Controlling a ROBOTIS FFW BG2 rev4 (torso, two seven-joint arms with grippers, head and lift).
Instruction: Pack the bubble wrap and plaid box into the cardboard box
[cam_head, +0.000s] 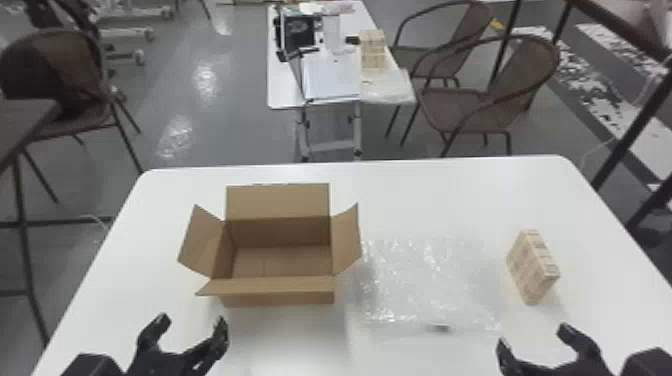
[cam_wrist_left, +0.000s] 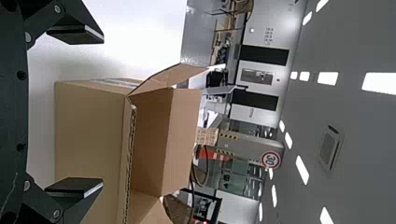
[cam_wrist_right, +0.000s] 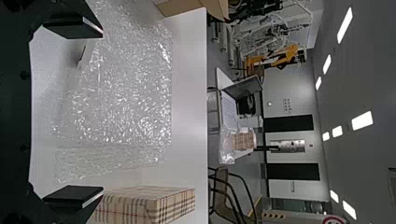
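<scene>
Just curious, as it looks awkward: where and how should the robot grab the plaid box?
Probably by its two broad sides, near the top, coming from above: the plaid box stands on a narrow side, thin between those faces.

Your black two-fingered left gripper and your black two-fingered right gripper both stand open, flat fingers parted, arms entering low.

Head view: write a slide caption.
Not yet packed: bubble wrap and plaid box right of the open cardboard box, left pincer and right pincer open.
</scene>
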